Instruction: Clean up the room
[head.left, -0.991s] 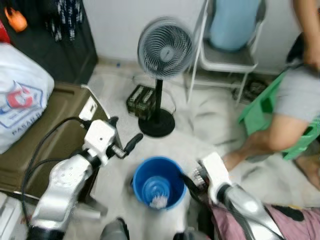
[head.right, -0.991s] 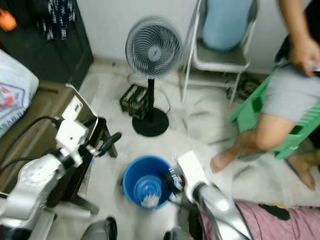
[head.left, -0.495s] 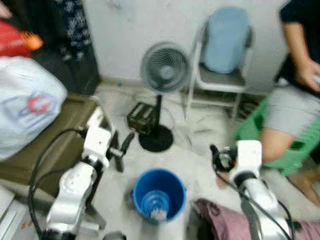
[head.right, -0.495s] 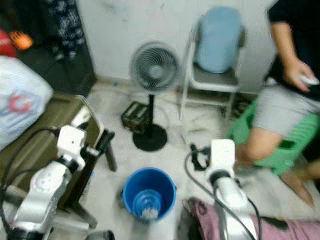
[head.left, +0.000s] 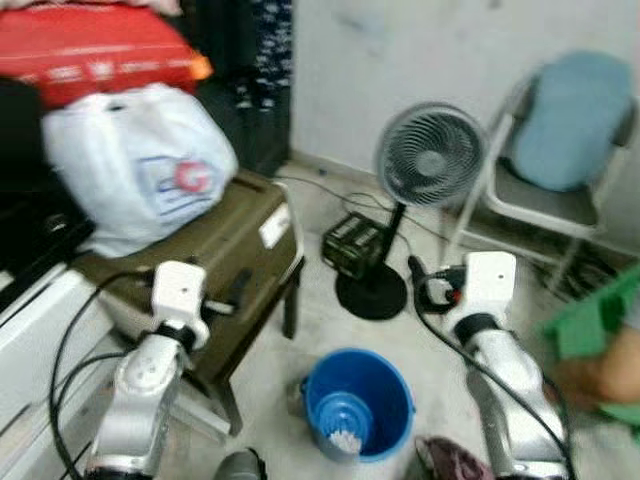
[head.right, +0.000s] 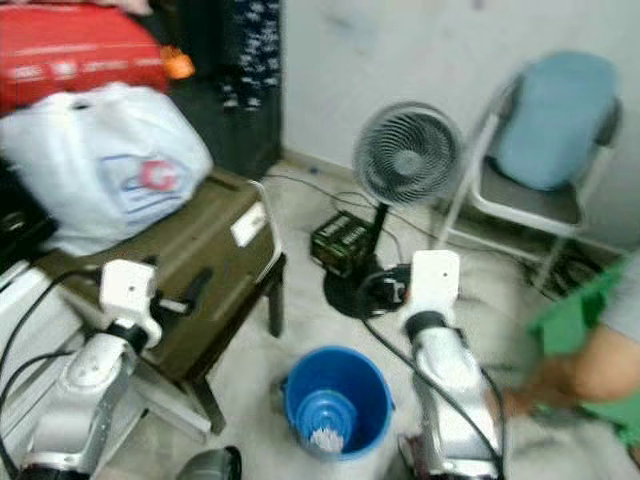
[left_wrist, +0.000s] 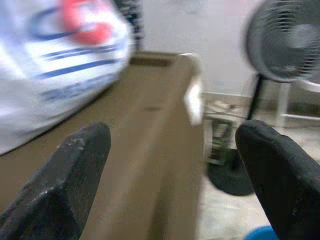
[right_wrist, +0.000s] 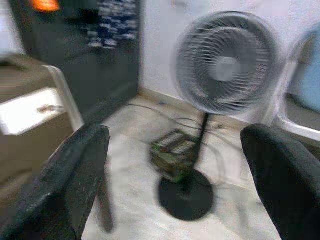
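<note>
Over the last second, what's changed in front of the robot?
The head camera swung left, bringing the white plastic bag and brown case toward the middle. The right claw rose from beside the blue bucket and now points at the standing fan. The left claw stays open over the case. Neither claw has taken hold of anything; bucket and fan haven't moved.

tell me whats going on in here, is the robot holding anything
No, it holds nothing. Both the left gripper and the right gripper are open and raised in front of the robot. The left one points over a brown case that carries a white plastic bag; the right one faces a standing fan. A blue bucket sits on the floor between the arms, and a person's leg shows by a green stool.
</note>
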